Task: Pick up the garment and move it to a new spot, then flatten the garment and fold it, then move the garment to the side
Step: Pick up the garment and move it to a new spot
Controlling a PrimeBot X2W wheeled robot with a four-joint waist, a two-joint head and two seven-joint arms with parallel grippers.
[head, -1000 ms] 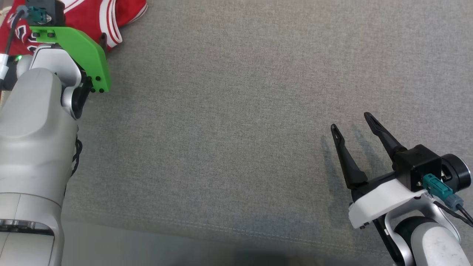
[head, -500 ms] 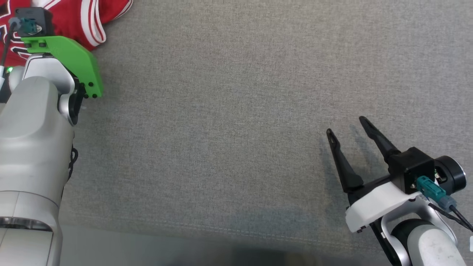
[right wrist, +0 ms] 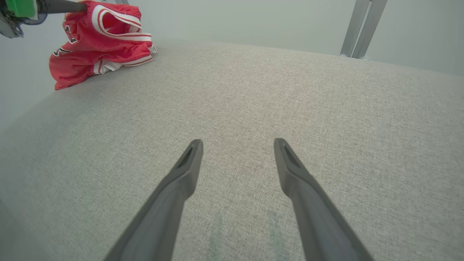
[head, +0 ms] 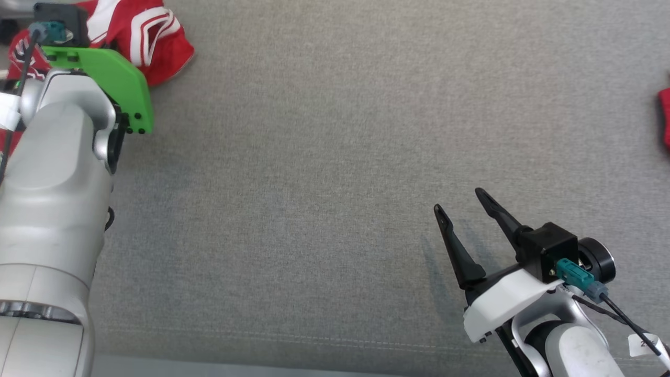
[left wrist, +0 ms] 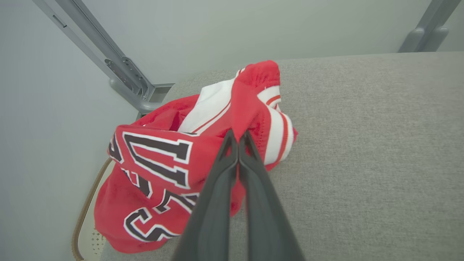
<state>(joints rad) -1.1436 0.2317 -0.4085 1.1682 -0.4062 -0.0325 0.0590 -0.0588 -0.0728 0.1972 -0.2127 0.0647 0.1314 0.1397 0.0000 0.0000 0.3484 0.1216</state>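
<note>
1 red garment (left wrist: 159,159), left gripper (left wrist: 238,136) clamped on it — right gripper (head: 458,200) spread, empty

In the head view my left fingers (left wrist: 214,195) are hidden behind the green bracket (head: 112,78) on my wrist. The top edge cuts off the garment (head: 157,39). A red scrap (head: 665,118) at the right edge is too cropped to identify. The print on the small tag (head: 643,343) at the lower right is unreadable.
</note>
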